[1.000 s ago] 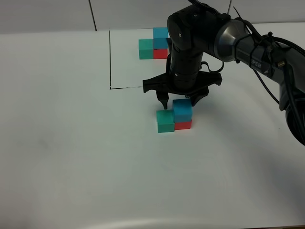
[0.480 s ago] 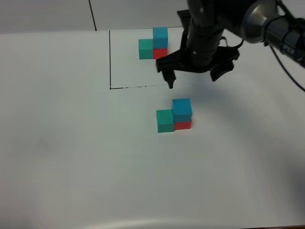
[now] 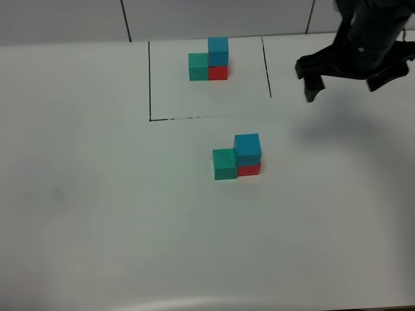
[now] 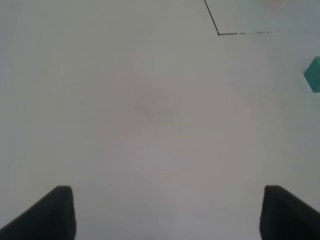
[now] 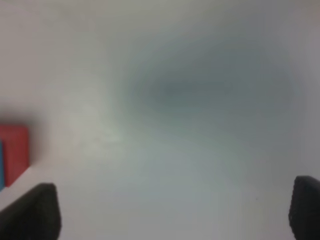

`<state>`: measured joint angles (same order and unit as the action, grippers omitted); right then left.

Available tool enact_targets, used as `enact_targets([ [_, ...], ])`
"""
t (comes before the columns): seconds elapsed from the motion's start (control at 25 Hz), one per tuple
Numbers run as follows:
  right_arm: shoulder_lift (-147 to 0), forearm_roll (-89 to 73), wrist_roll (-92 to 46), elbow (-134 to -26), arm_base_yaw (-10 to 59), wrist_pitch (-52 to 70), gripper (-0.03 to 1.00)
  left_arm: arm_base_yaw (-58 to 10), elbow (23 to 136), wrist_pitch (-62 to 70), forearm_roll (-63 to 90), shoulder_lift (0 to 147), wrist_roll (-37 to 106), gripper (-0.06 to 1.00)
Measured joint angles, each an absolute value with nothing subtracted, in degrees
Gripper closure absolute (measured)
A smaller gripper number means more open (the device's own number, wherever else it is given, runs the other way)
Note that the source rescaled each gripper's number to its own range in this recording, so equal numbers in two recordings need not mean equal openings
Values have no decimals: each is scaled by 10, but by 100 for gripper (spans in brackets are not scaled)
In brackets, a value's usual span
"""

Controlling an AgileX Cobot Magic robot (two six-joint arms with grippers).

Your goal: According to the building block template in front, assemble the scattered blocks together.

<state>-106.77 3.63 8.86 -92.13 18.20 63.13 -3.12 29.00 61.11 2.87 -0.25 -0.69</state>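
The building block template (image 3: 209,63) stands at the back inside thin black lines (image 3: 150,81): teal beside red, blue on red. The scattered blocks sit together in front of it: the teal cube (image 3: 225,164) touches the red cube (image 3: 249,170), and the blue cube (image 3: 248,148) sits on the red one. My right gripper (image 3: 343,84) is open and empty, raised to the back right, well clear of the cubes. Its wrist view is blurred and shows the red cube (image 5: 14,150) at the edge. My left gripper (image 4: 170,215) is open and empty over bare table, with the teal cube (image 4: 313,74) at the frame's edge.
The white table (image 3: 97,194) stretches around the cubes. A corner of the black lines (image 4: 218,33) shows in the left wrist view. My left arm is out of the exterior view.
My right gripper has risen from just behind the blue cube and moved back and to the right, still open. The cubes have not moved.
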Motion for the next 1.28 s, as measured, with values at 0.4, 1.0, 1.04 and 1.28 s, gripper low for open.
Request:
enact_targets([
  [0.4,-772,39,75,-713,115,626,-3,-31,290,611,29,-2,-7,21],
  [1.0,-197,15,32,-391,140,691,-3,-31,290,611,29,-2,-7,21],
  [1.04,-168,12,32,-379,142,691,-3,-31,290,611,29,-2,-7,21],
  [1.28,-87,-6,18,-333,166,647,-3,-31,290,611,29,-2,-7,21],
])
